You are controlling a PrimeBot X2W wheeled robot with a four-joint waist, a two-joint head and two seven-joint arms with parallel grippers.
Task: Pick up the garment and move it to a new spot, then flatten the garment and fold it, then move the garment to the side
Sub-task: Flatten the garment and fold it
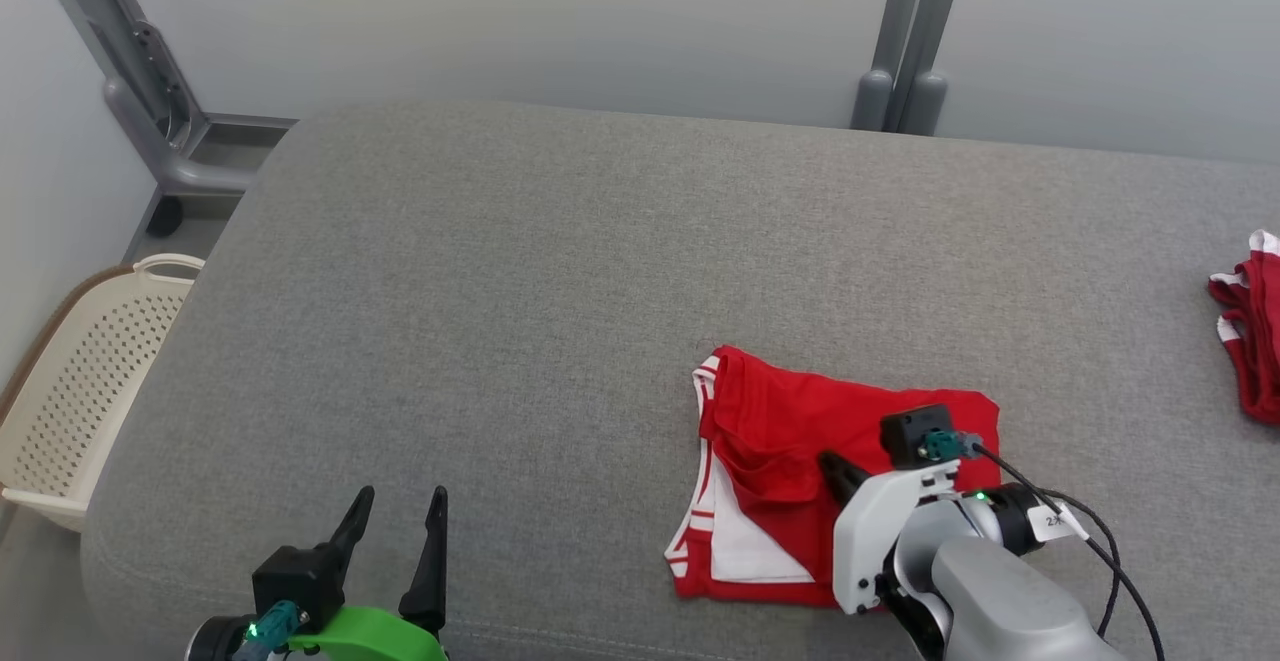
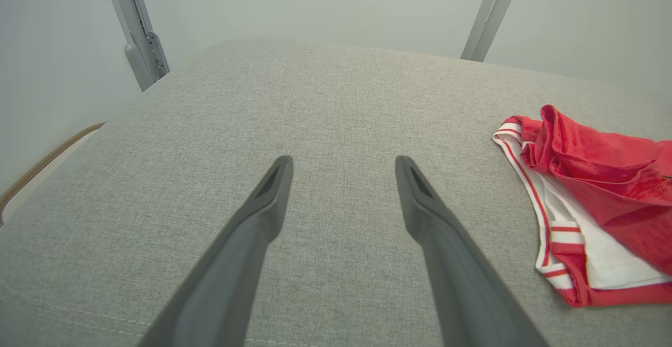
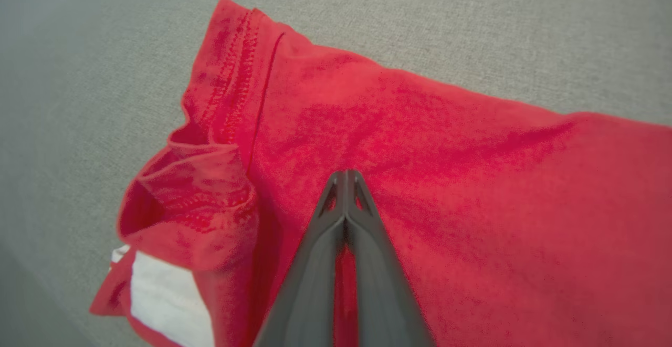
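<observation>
The garment [image 1: 775,421] is red with white trim and a white panel. It lies folded on the grey padded surface [image 1: 500,281], right of the middle and near the front edge. My right gripper [image 1: 828,461] is over the garment's middle with its tips down on the red cloth. In the right wrist view its fingers [image 3: 346,179] are pressed together on the garment [image 3: 446,142], and no fold shows between them. My left gripper [image 1: 400,501] hovers open at the front left, far from the cloth. In the left wrist view its fingers [image 2: 273,184] stand apart over bare fabric, with the garment [image 2: 593,179] to their right.
A second red and white piece of clothing [image 1: 1250,331] lies at the surface's right edge. A cream perforated basket [image 1: 90,381] stands on the floor to the left. Grey metal posts [image 1: 905,31] rise behind the surface against a pale wall.
</observation>
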